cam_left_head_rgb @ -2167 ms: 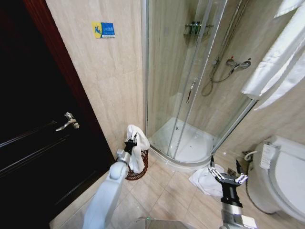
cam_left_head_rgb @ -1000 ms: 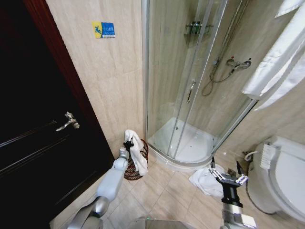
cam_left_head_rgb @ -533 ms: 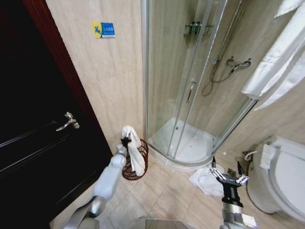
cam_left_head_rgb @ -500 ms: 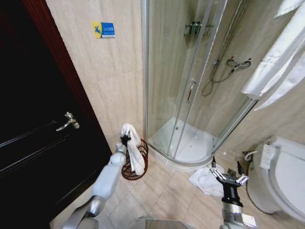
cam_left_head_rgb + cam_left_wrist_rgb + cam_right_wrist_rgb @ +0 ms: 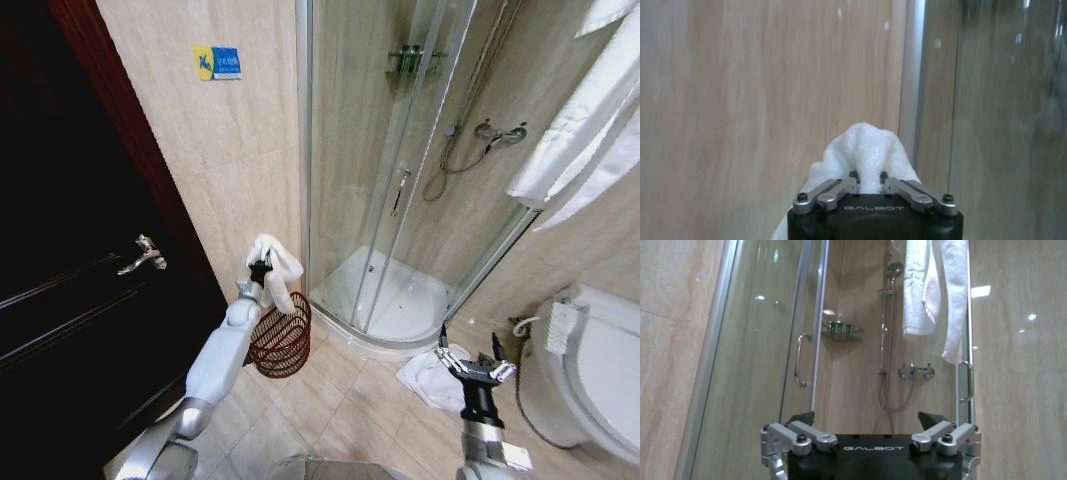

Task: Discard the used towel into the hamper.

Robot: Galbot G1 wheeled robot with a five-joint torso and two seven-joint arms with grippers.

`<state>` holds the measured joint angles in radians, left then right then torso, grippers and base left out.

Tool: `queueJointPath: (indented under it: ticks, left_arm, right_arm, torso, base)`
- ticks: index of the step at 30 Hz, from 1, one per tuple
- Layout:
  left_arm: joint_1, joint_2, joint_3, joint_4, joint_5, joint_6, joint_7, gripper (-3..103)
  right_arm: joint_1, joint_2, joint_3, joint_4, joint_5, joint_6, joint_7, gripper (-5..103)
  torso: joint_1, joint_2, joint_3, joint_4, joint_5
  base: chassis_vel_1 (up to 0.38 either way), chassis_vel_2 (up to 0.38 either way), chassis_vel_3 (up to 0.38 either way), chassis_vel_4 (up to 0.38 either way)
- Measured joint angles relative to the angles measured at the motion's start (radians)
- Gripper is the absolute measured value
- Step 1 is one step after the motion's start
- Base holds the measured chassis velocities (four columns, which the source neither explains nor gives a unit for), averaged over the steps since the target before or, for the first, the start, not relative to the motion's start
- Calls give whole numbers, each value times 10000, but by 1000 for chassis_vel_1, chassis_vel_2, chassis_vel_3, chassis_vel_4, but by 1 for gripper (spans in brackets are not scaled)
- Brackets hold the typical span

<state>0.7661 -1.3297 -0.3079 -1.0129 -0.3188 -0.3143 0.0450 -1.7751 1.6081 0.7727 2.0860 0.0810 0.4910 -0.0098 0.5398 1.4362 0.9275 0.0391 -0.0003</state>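
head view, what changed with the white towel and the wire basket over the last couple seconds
The left gripper, still shut on the white towel, has moved it sideways and a little lower, to just above the dark red-brown wire basket. The basket and the open right gripper stayed put.

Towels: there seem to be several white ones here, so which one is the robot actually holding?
The towel pinched in the left gripper, held above the hamper. Another lies crumpled on the floor; others hang on the wall.

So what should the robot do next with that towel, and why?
Probably lower it straight down. The left hand is shut on the white towel, holding it just above the wire basket, and the basket looks empty, so letting go lower down should land it inside.
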Motion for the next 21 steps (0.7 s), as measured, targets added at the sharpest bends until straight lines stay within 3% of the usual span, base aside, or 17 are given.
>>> queueJointPath:
  ticks: [5, 11, 21]
  left_arm:
    - [292, -7, 146, 800, 376, -276, 131, 6]
    - [264, -483, 171, 2265, 1083, -850, 224, 6]
    - [-337, -1132, 96, 4222, 1576, -1035, 274, 6]
  right_arm:
    - [54, 0, 30, 12, 76, -24, -19, 100]
    - [-138, 0, -34, -87, 127, 171, -129, 100]
    - [-130, 0, 14, -200, 324, 214, -159, 100]
  torso:
    - [-1, 1, -1, 2, 3]
    - [0, 0, -1, -4, 1]
    - [-1, 0, -1, -2, 3]
  base:
    - [0, 0, 0, 0]
    - [0, 0, 0, 0]
    - [0, 0, 0, 0]
